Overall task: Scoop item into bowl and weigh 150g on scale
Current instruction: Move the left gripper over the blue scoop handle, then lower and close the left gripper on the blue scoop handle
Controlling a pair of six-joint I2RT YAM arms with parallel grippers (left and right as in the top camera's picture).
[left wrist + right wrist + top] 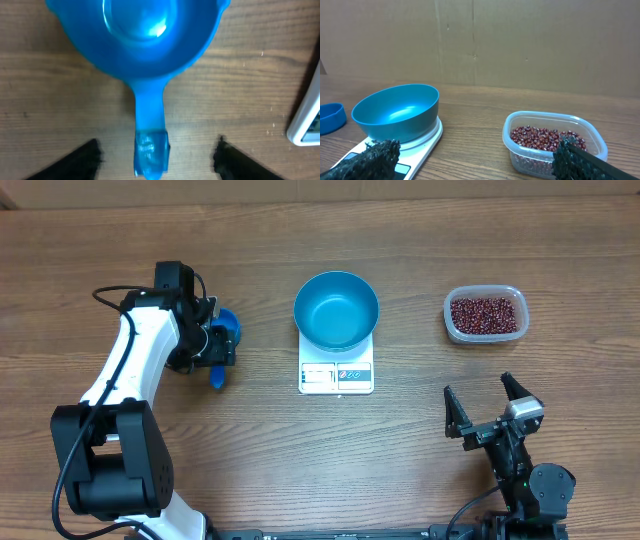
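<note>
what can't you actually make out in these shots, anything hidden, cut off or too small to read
- The scale display: too small to read in the overhead view; in the right wrist view a finger of the right hand mostly covers it.
- The scoop: partly under the left arm in the overhead view; its cup is cut off by the top edge in the left wrist view.
- The left wrist view shows only a corner of the scale, cut off by the right edge.

A wood-grain table (300, 450) runs up to a plain brown cardboard wall (520, 40) behind it
</note>
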